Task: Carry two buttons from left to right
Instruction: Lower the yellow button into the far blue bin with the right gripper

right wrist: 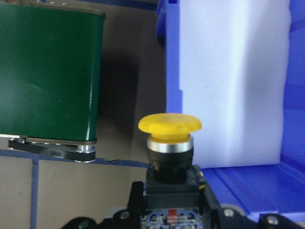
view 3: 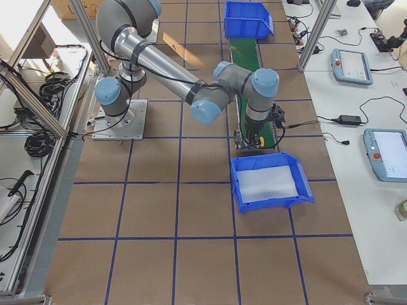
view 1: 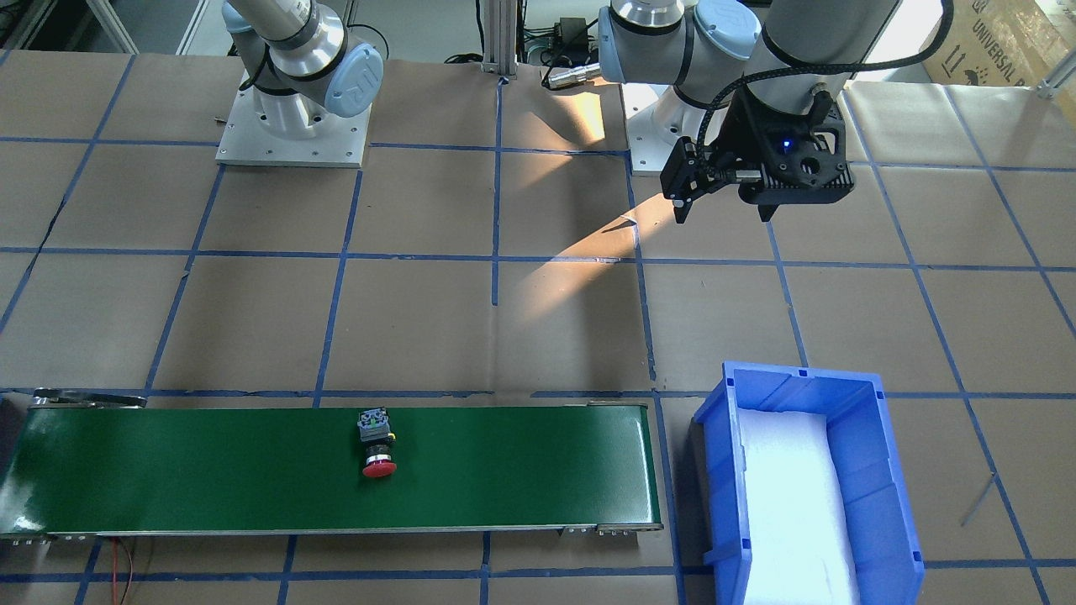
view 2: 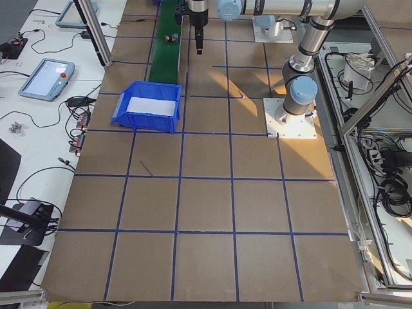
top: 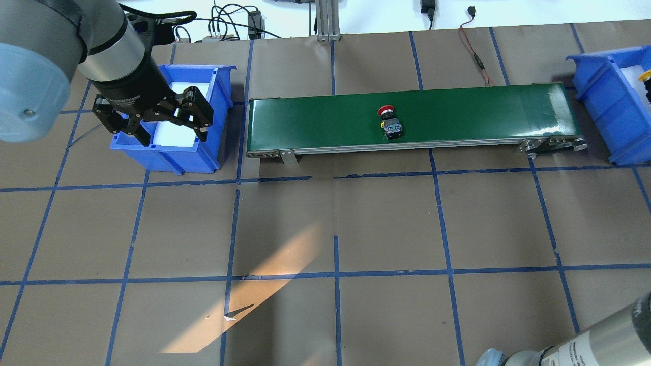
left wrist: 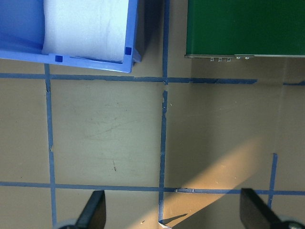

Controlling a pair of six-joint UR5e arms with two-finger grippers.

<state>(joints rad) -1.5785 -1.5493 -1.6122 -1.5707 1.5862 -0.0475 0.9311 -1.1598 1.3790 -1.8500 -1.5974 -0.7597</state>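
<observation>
Right wrist-mounted: right gripper point(right wrist: 171, 202) is clamping the yellow button point(right wrist: 170, 125) near the blue bin point(right wrist: 169, 71) rim. Left gripper point(top: 173, 133) is hovering wide, pointing down.

The red-capped mushroom-head push-button point(view 1: 377, 445), with a black collar and blocky grey-black contact base, lies on its side about midway along the green conveyor belt point(view 1: 210, 470). Its cap points away from the robot. The yellow-capped mushroom-head push-button point(right wrist: 170, 125), with a silver ring and black collar, is clamped by its base in the right gripper point(right wrist: 170, 202). It sits between the belt's end and the foam-lined blue plastic bin point(right wrist: 248, 186).
</observation>
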